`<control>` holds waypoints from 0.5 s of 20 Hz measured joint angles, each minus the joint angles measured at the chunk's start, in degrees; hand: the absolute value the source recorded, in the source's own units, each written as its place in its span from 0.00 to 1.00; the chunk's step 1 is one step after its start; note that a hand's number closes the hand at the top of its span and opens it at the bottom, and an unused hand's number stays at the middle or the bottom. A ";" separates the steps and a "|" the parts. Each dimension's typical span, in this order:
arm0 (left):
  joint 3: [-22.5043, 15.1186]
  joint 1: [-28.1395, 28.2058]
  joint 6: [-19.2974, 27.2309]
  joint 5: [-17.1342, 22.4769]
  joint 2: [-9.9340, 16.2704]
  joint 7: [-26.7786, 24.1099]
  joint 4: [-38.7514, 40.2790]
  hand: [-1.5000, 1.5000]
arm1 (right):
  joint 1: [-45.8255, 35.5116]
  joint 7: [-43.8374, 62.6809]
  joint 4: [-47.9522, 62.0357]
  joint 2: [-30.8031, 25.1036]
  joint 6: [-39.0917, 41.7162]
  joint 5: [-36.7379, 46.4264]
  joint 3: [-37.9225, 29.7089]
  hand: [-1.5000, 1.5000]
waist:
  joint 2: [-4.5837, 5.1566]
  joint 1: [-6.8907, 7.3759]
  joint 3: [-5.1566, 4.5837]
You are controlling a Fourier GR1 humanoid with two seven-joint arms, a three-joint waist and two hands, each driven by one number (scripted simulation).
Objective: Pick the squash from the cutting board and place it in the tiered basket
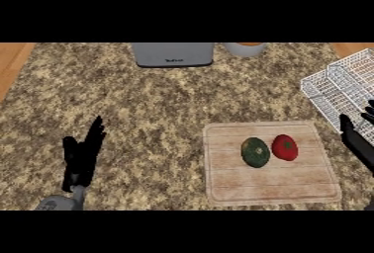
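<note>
A dark green squash (256,152) lies on the pale wooden cutting board (241,188), right beside a red tomato (285,147). The white wire tiered basket (337,89) stands at the right edge, beyond the board's far right corner. My right hand (356,141) is open at the right edge, between board and basket, its fingers straight and touching nothing. Far from the board, my left hand (82,155) rests open at the lower left with its fingers pointing up.
A grey appliance (173,54) stands at the counter's back edge, with a white cup holding something orange (245,48) to its right. Speckled countertop stretches between my left hand and the board.
</note>
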 measured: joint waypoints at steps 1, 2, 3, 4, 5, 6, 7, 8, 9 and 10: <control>-0.06 0.87 0.37 -0.40 0.12 -0.62 -0.38 0.50 | 0.91 -0.81 -0.82 1.71 -2.92 -0.02 -1.55 0.00 | -0.05 0.12 0.08; -0.19 1.80 0.84 -0.86 -0.06 -1.52 -0.65 0.50 | 1.73 -1.85 -2.01 3.30 -5.26 -0.07 -2.79 0.00 | -0.03 0.34 0.15; -0.29 2.24 0.98 -1.27 -0.04 -1.90 -0.88 0.50 | 3.10 -3.10 -3.70 4.84 -6.97 0.06 -3.46 0.00 | 0.02 0.54 0.18; -0.42 3.16 1.04 -1.68 0.30 -2.03 -1.93 0.50 | 5.05 -4.66 -5.72 6.39 -7.66 -0.04 -3.70 0.00 | 0.06 0.81 0.21; -0.71 3.78 1.33 -2.28 0.19 -2.01 -2.61 0.50 | 7.27 -5.36 -8.48 7.17 -7.75 -0.01 -3.76 0.00 | 0.12 1.01 0.25; -0.82 4.45 1.40 -2.67 0.31 -1.92 -3.47 0.50 | 9.50 -5.63 -11.54 8.26 -8.24 0.67 -2.91 0.00 | 0.15 1.19 0.25; -0.97 4.28 1.87 -3.43 -0.53 -2.93 -2.36 0.50 | 11.65 -5.04 -14.46 8.99 -8.77 1.96 -1.37 0.00 | 0.20 1.24 0.25; -0.90 4.65 2.00 -3.63 -0.57 -3.05 -2.86 0.50 | 13.56 -3.07 -17.12 8.82 -9.31 3.65 0.25 0.00 | 0.24 1.41 0.23; -1.18 5.70 2.16 -3.95 -0.79 -3.70 -3.30 0.50 | 15.64 -1.35 -19.10 8.28 -9.36 5.26 1.67 0.00 | 0.26 1.58 0.21; -1.18 5.45 2.18 -4.02 -0.73 -3.20 -3.69 0.50 | 16.82 1.58 -20.20 6.71 -8.96 6.65 2.73 0.00 | 0.32 1.75 0.18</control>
